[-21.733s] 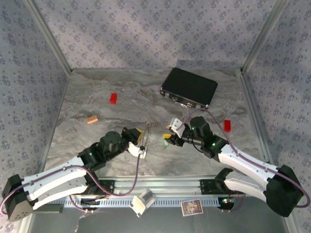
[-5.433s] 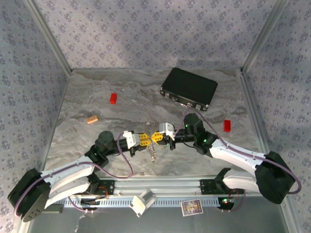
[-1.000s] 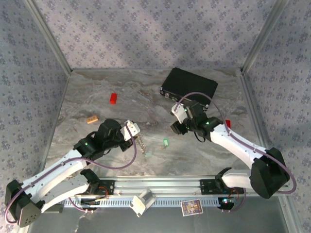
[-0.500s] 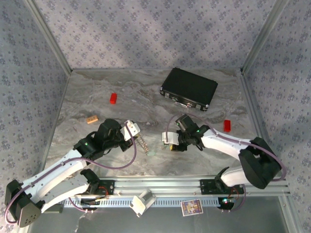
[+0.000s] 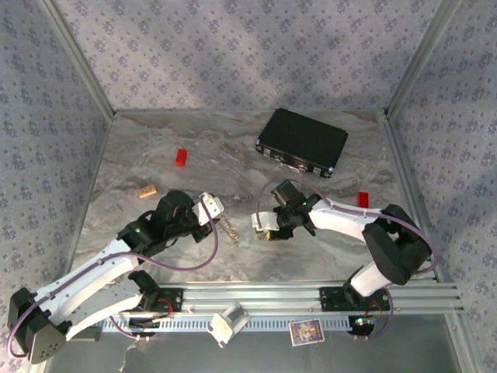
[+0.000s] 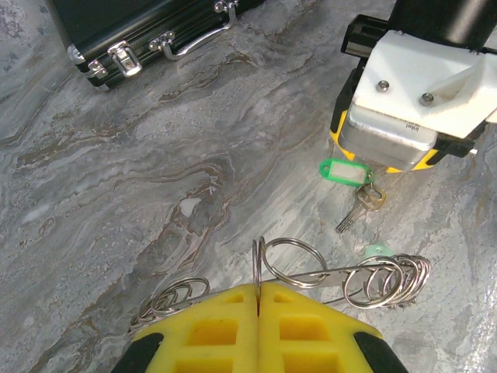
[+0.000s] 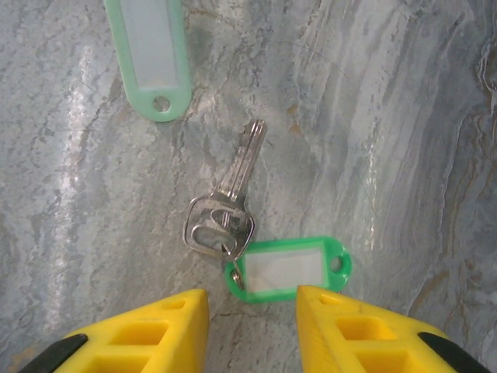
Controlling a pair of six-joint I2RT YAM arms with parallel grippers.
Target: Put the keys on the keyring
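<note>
Right end effector (image 7: 250, 305): dropped from higher up to hover half open over key (image 7: 224, 208), gripping nothing.
Left end effector (image 6: 258, 289): clamped shut on keyring (image 6: 257, 261).
Worktop (image 5: 225, 167): roomy around key, edges well apart.

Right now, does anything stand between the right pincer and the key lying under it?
Nothing visible does. The key lies flat on the bare table just ahead of the open right pincer, with its green tag nearest the pincer. The paler tag lies apart, farther off.
</note>
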